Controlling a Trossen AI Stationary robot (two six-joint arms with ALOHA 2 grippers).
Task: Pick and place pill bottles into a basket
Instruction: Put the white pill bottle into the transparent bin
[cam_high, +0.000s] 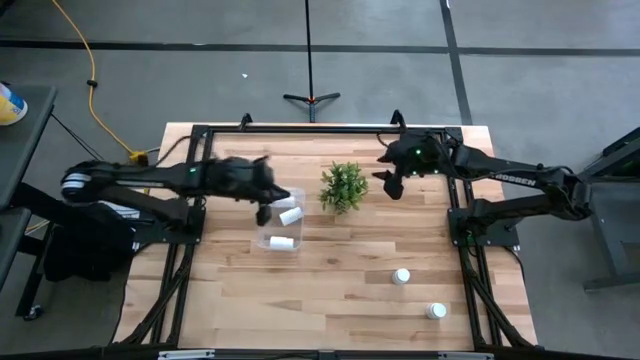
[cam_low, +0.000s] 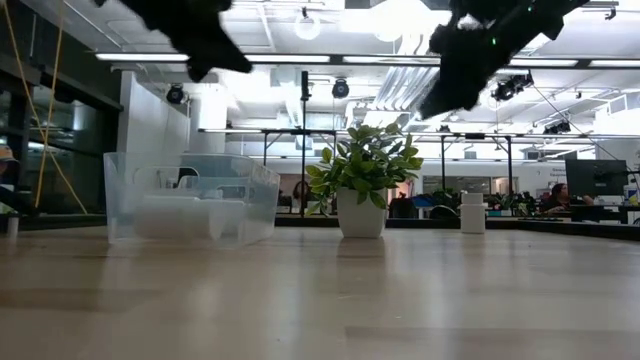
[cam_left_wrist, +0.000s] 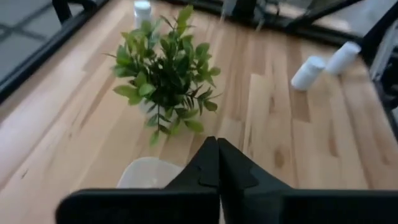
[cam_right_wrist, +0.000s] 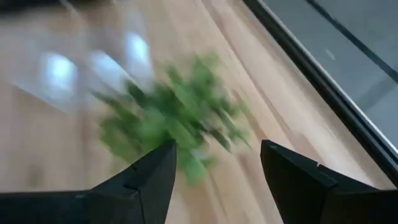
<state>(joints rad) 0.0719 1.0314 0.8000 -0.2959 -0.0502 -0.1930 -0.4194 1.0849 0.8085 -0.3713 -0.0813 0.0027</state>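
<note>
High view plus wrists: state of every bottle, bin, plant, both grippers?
left gripper: shut, empty, above bin.
right gripper: open, empty, near plant.
bin: upright, holding three bottles.
bottles in bin: lying on sides.
three bottles on table: upright, capped.
plant: upright.

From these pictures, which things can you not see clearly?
- High view: the dark left tool covers part of the clear rectangular plastic bin, so the count of small white pill bottles inside is uncertain.
- Right wrist view: the small green leafy plant is blurred.
</note>
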